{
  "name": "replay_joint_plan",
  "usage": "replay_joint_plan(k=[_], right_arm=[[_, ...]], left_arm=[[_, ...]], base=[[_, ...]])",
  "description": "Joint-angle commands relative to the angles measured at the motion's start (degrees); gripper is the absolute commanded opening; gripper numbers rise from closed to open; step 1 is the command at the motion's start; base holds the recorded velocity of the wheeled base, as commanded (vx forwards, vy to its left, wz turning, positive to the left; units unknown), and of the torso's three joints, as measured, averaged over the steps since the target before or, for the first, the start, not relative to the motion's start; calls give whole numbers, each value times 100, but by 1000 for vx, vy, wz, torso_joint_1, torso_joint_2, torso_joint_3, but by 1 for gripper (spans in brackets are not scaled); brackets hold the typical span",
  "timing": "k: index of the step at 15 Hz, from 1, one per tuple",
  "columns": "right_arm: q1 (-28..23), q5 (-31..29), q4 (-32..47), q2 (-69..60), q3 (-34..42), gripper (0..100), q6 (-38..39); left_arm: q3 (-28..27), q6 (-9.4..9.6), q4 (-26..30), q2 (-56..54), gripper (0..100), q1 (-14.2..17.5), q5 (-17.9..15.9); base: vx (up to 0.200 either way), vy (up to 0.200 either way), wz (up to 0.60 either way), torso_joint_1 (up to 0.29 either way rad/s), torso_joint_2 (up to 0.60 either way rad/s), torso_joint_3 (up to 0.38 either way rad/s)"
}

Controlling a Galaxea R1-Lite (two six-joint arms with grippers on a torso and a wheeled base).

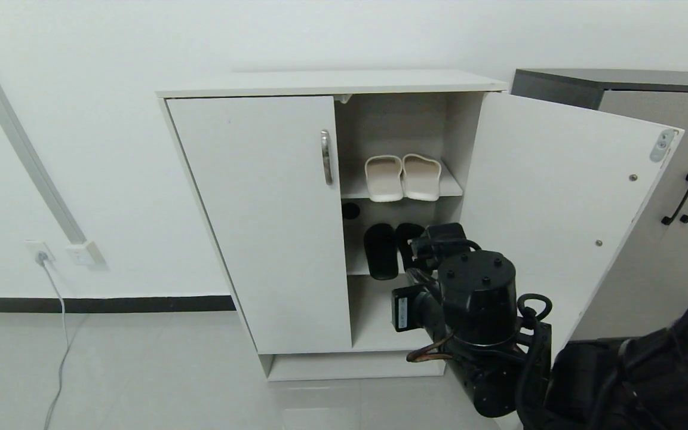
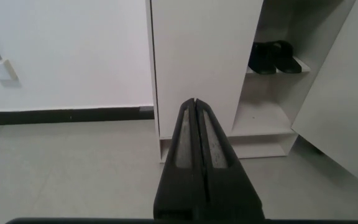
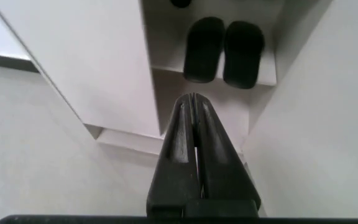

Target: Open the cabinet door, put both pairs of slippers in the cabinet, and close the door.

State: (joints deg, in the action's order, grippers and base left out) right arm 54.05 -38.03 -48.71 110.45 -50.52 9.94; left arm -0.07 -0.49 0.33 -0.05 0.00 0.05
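The white cabinet (image 1: 260, 227) stands against the wall with its left door shut and its right door (image 1: 553, 203) swung wide open. A pair of white slippers (image 1: 402, 177) lies on the upper shelf. A pair of black slippers (image 1: 387, 251) lies on the middle shelf (image 3: 224, 50), also seen from the left wrist (image 2: 275, 57). My right gripper (image 3: 194, 102) is shut and empty, held in front of the open compartment just below the black slippers. My left gripper (image 2: 194, 106) is shut and empty, low over the floor and well back from the cabinet's shut door.
A grey cabinet (image 1: 666, 179) with black handles stands right behind the open door. The shut left door carries a metal handle (image 1: 325, 156). A wall socket with a hanging cable (image 1: 39, 254) is at the left. The tiled floor (image 1: 141, 370) in front is bare.
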Motion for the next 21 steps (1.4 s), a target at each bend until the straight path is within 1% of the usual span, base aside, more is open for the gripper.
replay_joint_plan(k=[1,3,4,18,21], right_arm=[[-123,103,-33,170,183,0,17],[-255,420,-200,188,429,0,-9],[-290,446,-253,249,446,0,-9],[-299,437,-261,390,429,0,-44],[-299,437,-261,390,438,0,-62]], left_arm=[[-1,-4,2,5,0,0,4],[-1,-4,2,5,0,0,4],[-1,-4,2,5,0,0,4],[-1,-4,2,5,0,0,4],[-1,-4,2,5,0,0,4]], base=[[0,0,0,0,0,0],[0,0,0,0,0,0],[0,0,0,0,0,0],[0,0,0,0,0,0],[0,0,0,7,-146,-233]])
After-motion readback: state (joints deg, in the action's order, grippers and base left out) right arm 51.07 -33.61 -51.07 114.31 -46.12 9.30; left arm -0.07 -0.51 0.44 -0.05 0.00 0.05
